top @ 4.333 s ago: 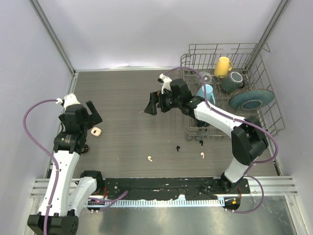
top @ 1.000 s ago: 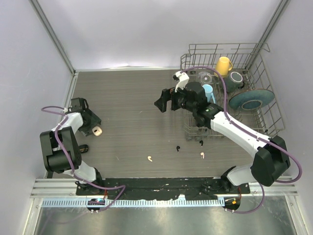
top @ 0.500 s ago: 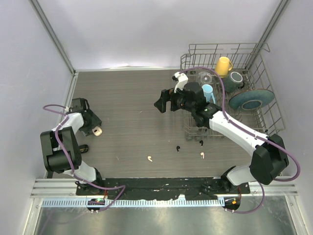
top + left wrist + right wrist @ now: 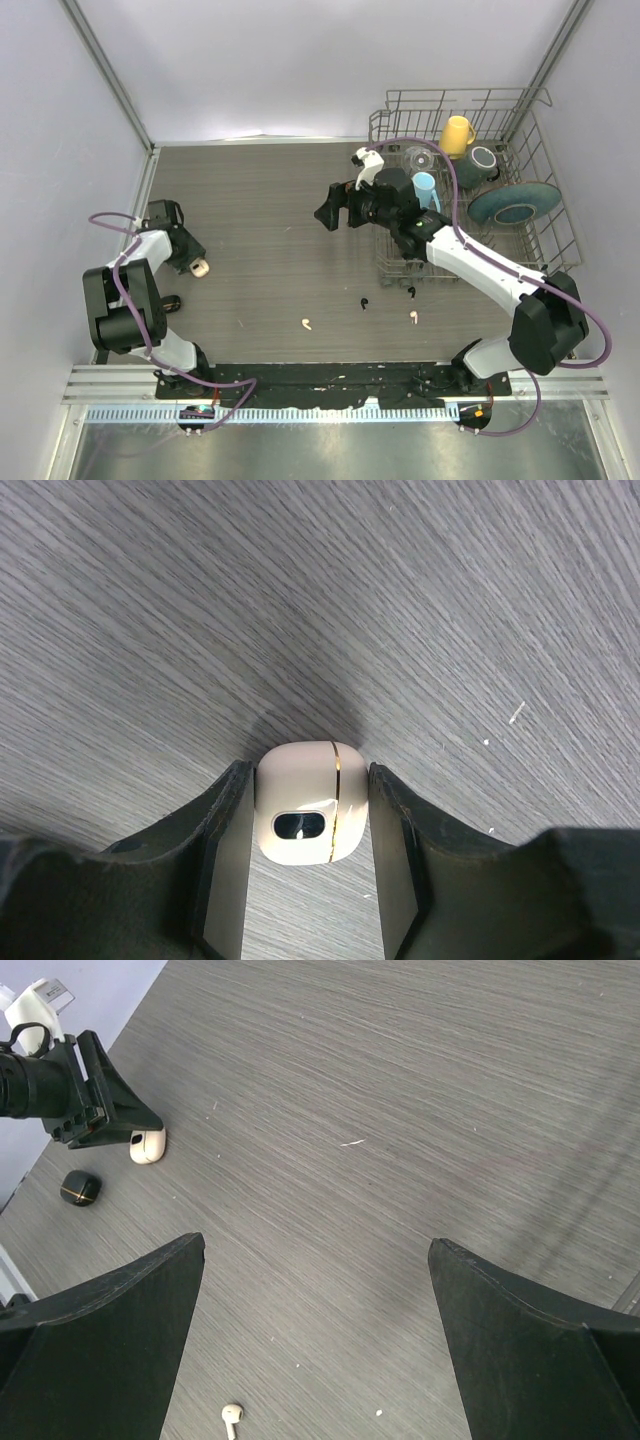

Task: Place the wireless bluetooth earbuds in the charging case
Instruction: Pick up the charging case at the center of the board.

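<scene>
Table (image 4: 260,200): grey wood-grain top, pale walls on the left, far and right sides.

Wire dish rack (image 4: 455,92): far right corner. It holds a teal plate (image 4: 527,203) at its right side, a yellow mug (image 4: 457,135) at the far side, a dark grey mug (image 4: 476,165) just beside that, a light blue cup (image 4: 423,188) and a clear glass (image 4: 420,158) toward its left.

Right arm (image 4: 480,265): reaches from the near right base across the rack's near left corner. It covers part of the wires and the blue cup's near side. Its purple cable loops over the rack.
Right gripper (image 4: 317,1243): above the far centre of the table, just left of the rack, jaws spread wide over bare table.

Left arm (image 4: 125,300): folded at the left edge.
Left gripper (image 4: 307,775): down at the table, jaws narrowed onto the cream charging case (image 4: 300,825). Both fingers (image 4: 225,860) look flush against its sides. The case rests on the table, lid closed, gold seam showing.

Black charging case (image 4: 172,302): closed, near side of the cream one, close to the left arm, apart from the gripper.

Earbuds: all four lie loose at near centre, well apart from both cases.
- left white earbud (image 4: 306,324), nearest the cases
- left black earbud (image 4: 363,303)
- right black earbud (image 4: 411,291), just beside the rack's near edge, near side of the right arm
- right white earbud (image 4: 412,316), just near of it
</scene>
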Robot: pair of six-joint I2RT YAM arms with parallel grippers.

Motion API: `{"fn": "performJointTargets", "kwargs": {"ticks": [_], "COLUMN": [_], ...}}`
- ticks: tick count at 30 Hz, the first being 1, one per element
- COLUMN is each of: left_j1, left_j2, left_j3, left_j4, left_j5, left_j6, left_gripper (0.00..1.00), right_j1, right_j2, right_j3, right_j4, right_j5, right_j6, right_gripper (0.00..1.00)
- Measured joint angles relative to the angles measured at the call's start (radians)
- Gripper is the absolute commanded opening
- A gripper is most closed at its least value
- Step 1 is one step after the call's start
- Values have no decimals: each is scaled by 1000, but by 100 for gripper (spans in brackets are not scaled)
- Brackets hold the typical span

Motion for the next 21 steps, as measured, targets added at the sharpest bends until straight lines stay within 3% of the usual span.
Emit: {"fn": "performJointTargets", "kwargs": {"ticks": [2,5,14,21], "left_j1": [0,-1,-4,-36], "left_j2": [-3,-21,-304,-557], "left_j3": [-2,-13,-61,-151], "left_j4": [2,0,8,65], "left_j5": [0,0,71,126], "left_j6": [-2,-11,-146,-305], "left_gripper": [7,0,0,0], "right_j1": [0,0,0,10], "right_j2": [3,3,3,-1], "right_j3": [0,0,-2,-203], "right_j4": [-1,-2,42,292], "right_j5": [-2,-3,-50,-115], "right_j6": [10,24,150,367], "right_gripper": [100,100,99,84]}}
